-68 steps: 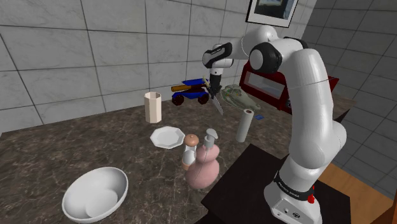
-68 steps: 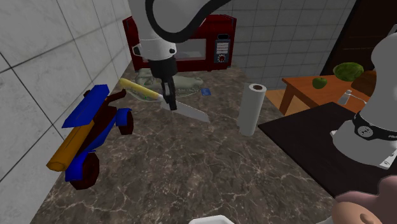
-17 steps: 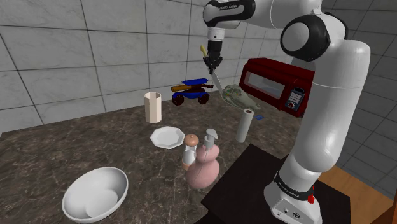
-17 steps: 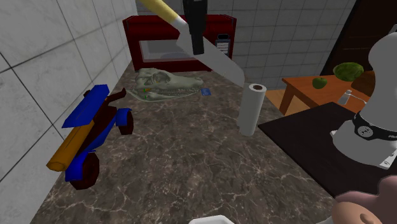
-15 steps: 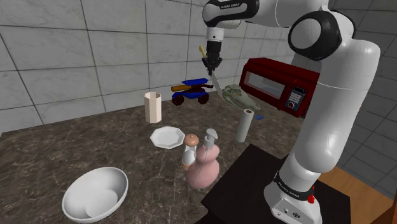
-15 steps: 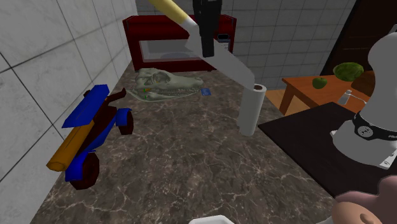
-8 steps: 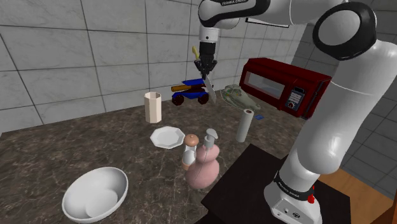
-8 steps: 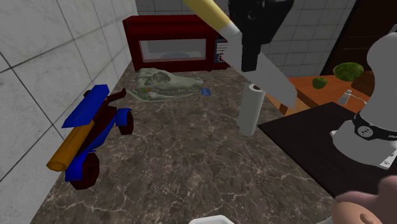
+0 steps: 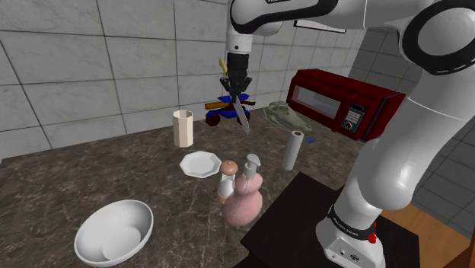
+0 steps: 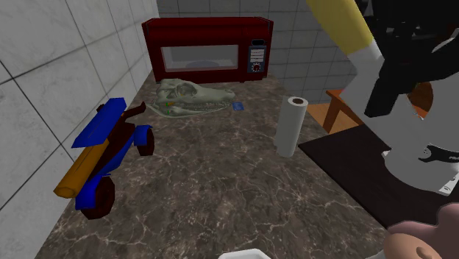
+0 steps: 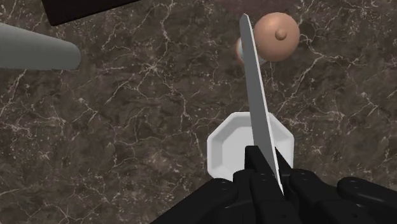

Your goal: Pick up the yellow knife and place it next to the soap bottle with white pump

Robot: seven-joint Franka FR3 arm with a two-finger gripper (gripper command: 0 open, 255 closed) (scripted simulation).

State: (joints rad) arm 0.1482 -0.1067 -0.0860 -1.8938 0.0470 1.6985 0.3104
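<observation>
Shoulder view puts the yellow knife (image 9: 242, 116) pinched in the pincer (image 9: 236, 93) high above the surface (image 9: 76, 179), so pickup looks done, and setting it down beside the pink soap bottle (image 9: 243, 199) remains.

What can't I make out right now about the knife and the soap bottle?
1. Wrist view: knife handle hidden beneath the claw.
2. Second exterior view: soap bottle cut off by the bottom-right corner.
3. Shoulder view: toy cart partly hidden behind the knife.
</observation>
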